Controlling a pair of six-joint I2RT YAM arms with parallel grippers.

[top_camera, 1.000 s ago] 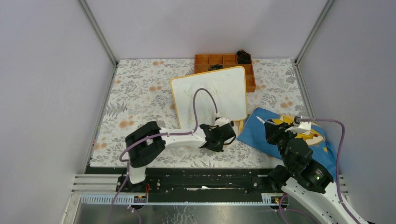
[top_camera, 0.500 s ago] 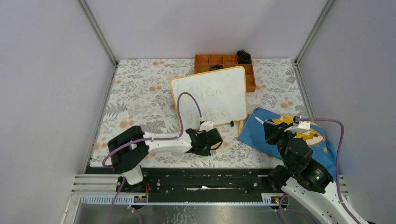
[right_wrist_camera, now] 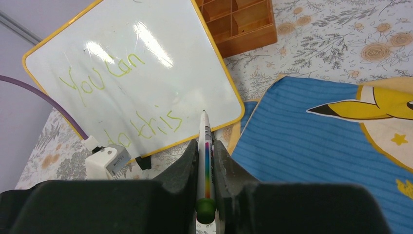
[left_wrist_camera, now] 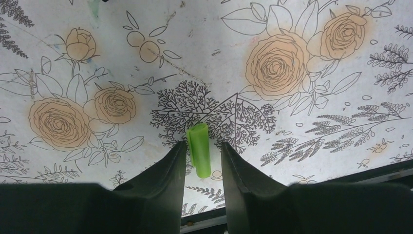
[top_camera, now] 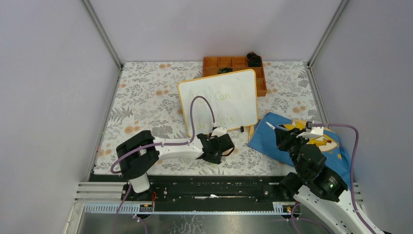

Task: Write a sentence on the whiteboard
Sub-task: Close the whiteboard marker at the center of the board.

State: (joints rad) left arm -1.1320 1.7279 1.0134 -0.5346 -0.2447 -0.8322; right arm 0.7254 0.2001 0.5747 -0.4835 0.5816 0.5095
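whiteboard (top_camera: 238,92) rests on floral tablecloth (top_camera: 146,97) between grey walls (top_camera: 214,29).

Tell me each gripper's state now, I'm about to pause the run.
Left gripper: open, green cap loose between its jaws.
Right gripper: shut on the pen.

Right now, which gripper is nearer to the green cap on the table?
Left. The left gripper straddles the green cap, fingers either side; the right gripper holds a pen over the blue cloth.
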